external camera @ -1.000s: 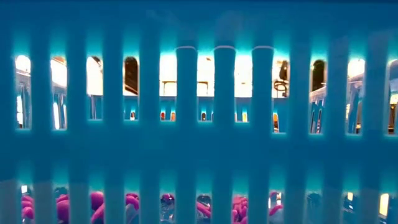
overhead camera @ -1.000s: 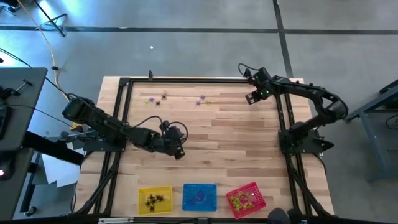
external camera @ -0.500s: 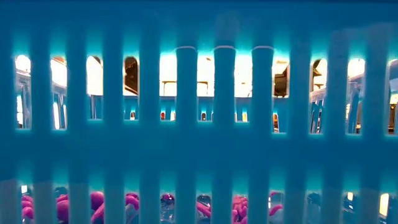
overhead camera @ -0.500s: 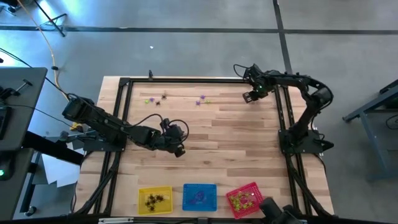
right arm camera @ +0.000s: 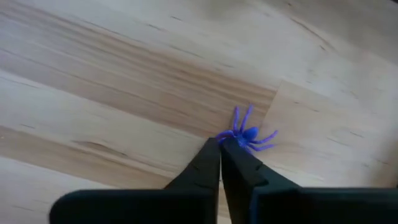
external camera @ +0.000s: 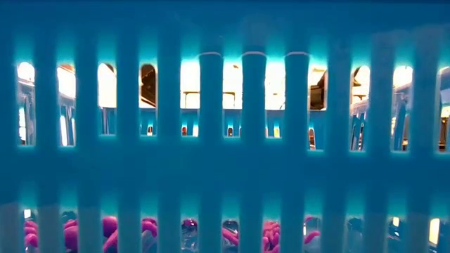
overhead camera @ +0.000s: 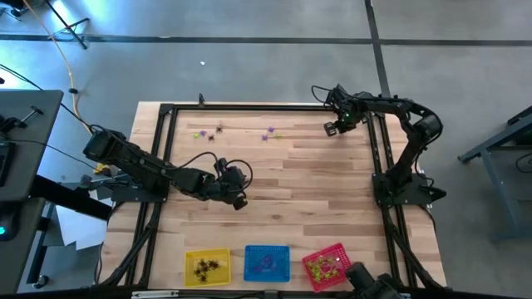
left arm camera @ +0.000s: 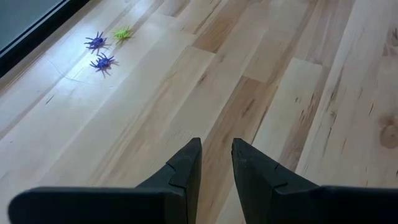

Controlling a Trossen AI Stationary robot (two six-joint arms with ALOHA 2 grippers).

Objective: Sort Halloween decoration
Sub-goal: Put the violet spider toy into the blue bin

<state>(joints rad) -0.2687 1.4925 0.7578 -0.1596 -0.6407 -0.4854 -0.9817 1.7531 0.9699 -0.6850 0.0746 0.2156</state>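
- In the right wrist view the right gripper point(right arm camera: 220, 144) has its fingers pressed together, tips touching a purple spider point(right arm camera: 247, 132) on the wood; a real grip cannot be told
- The left gripper point(left arm camera: 216, 148) hangs over mid-table, fingers a little apart and empty; two purple spiders point(left arm camera: 99, 53) and a green one point(left arm camera: 122, 33) lie well ahead, near the far edge
- Bare wooden table point(overhead camera: 307, 183); yellow basket point(overhead camera: 207, 267), blue basket point(overhead camera: 267, 262) and red basket point(overhead camera: 327, 266) line the near edge
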